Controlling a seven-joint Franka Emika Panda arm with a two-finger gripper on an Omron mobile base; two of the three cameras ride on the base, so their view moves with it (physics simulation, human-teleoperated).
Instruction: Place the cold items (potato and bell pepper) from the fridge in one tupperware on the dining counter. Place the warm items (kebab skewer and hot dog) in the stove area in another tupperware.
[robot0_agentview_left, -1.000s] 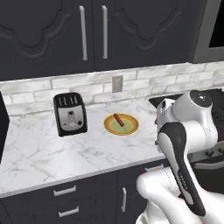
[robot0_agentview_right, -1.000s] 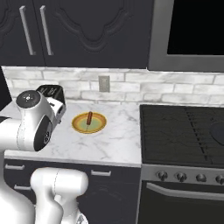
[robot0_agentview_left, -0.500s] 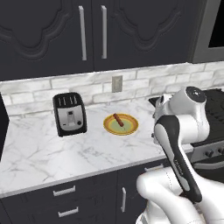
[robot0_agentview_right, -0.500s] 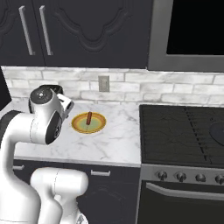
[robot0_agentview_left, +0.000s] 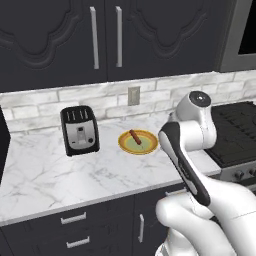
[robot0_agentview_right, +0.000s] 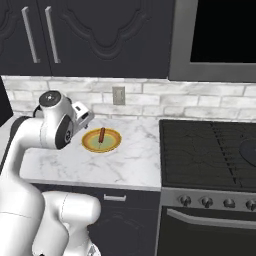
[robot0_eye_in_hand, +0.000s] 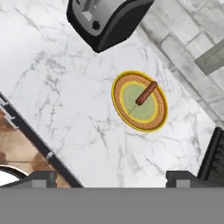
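Note:
A kebab skewer (robot0_eye_in_hand: 146, 92), a brown sausage-shaped piece on a thin stick, lies on a round plate (robot0_eye_in_hand: 119, 89) with a yellow rim and a green centre. The plate rests on the white marble counter (robot0_agentview_left: 45, 170), right of the toaster. Both base views show the skewer (robot0_agentview_left: 135, 136) (robot0_agentview_right: 102, 134) on the plate (robot0_agentview_left: 125, 145) (robot0_agentview_right: 90, 144). My gripper (robot0_eye_in_hand: 111, 178) hangs well above the counter and looks down at the plate. Its fingertips (robot0_eye_in_hand: 43, 177) stand wide apart, open, with nothing between them. The white arm (robot0_agentview_left: 192, 130) covers the hand from the left.
A black toaster (robot0_agentview_left: 79, 130) (robot0_eye_in_hand: 107, 17) stands on the counter near the brick wall. A black stove (robot0_agentview_right: 210, 150) adjoins the counter on the right, under a dark microwave (robot0_agentview_right: 220, 35). A wall outlet (robot0_agentview_right: 118, 94) sits behind the plate. Dark cabinets hang overhead.
The arm has swung left and a little up, bringing the hand nearer over the plate. The plate, skewer and toaster have stayed put. The jaws remain open.

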